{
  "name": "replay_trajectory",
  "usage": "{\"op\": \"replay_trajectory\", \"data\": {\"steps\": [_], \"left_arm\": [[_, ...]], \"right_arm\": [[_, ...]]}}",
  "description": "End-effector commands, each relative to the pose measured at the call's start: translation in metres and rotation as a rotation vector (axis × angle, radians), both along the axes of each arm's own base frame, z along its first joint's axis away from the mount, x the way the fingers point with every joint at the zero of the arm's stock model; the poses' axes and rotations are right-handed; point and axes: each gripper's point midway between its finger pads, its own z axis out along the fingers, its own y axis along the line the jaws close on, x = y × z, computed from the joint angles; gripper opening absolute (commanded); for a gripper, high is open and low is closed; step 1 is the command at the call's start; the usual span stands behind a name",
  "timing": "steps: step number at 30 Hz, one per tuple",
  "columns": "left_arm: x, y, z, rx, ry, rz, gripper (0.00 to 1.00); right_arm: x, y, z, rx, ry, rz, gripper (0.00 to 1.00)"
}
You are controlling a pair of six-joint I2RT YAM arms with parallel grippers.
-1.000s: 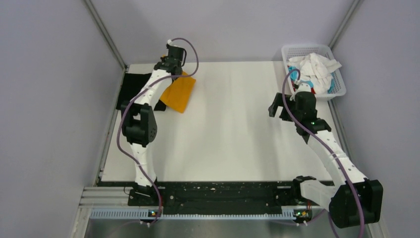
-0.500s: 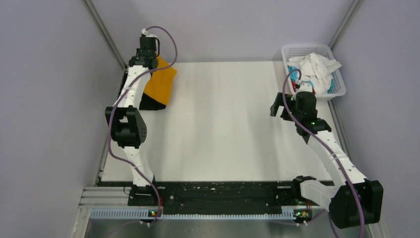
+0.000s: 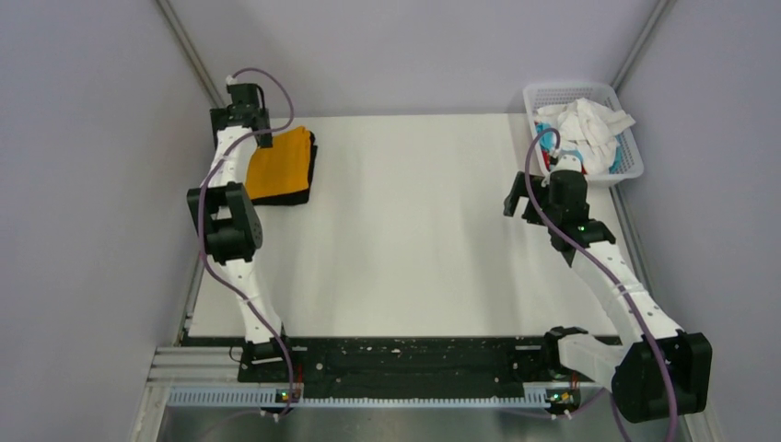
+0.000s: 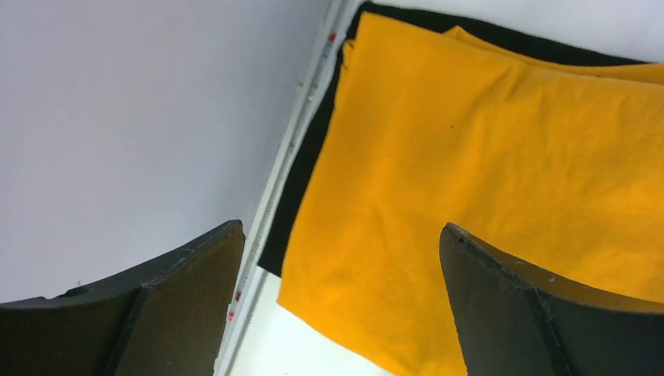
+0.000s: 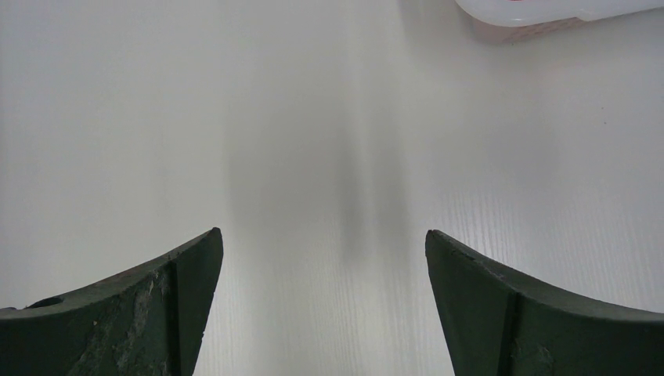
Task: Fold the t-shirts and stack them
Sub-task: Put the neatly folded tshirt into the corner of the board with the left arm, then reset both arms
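Observation:
A folded mustard-orange t-shirt [image 3: 281,164] lies flat on a folded black t-shirt [image 3: 310,158] at the table's far left corner. The black one shows only as a rim around it. My left gripper [image 3: 243,127] hovers over the stack's far left edge, open and empty. In the left wrist view the orange shirt [image 4: 485,172] and the black edge [image 4: 301,180] lie below the open gripper [image 4: 341,227]. Crumpled white t-shirts [image 3: 585,124] fill the basket, with a bit of light-blue cloth [image 3: 577,154] under them. My right gripper [image 3: 518,203] stands open over bare table, also in its wrist view [image 5: 322,233].
The white mesh basket [image 3: 635,166] sits at the far right corner; its base edge [image 5: 540,9] shows in the right wrist view. The table's metal left rail [image 4: 286,157] and the grey wall run close beside the stack.
My left arm swung left with the orange shirt, laid it on the black one and opened. The right arm stayed put.

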Motion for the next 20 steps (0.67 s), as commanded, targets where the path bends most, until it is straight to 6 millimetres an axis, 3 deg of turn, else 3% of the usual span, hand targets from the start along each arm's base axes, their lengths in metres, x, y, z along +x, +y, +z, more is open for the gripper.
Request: {"op": "replay_trajectory", "data": {"steps": [1,6,11,13,16,20], "left_arm": [[0.011,-0.008,0.03,-0.059,-0.134,0.041,0.99],[-0.006,-0.043,0.064,-0.226,-0.237,-0.014,0.99],[-0.058,-0.111,0.068,-0.538,-0.356,-0.09,0.99],[-0.089,-0.139,0.057,-0.61,-0.425,-0.164,0.99],[-0.141,-0.161,0.029,-0.628,-0.491,-0.219,0.99],[-0.198,-0.144,-0.007,-0.543,-0.468,-0.139,0.99]], "right_arm": [[0.005,-0.007,0.013,-0.01,-0.036,-0.043,0.99],[0.0,-0.012,0.016,0.02,-0.058,-0.095,0.99],[-0.011,-0.026,0.001,0.036,-0.075,-0.202,0.99],[-0.02,-0.036,-0.016,0.03,-0.064,-0.265,0.99],[-0.03,-0.042,-0.035,0.023,-0.063,-0.298,0.99],[-0.038,-0.047,-0.05,0.014,-0.072,-0.316,0.99]]}}
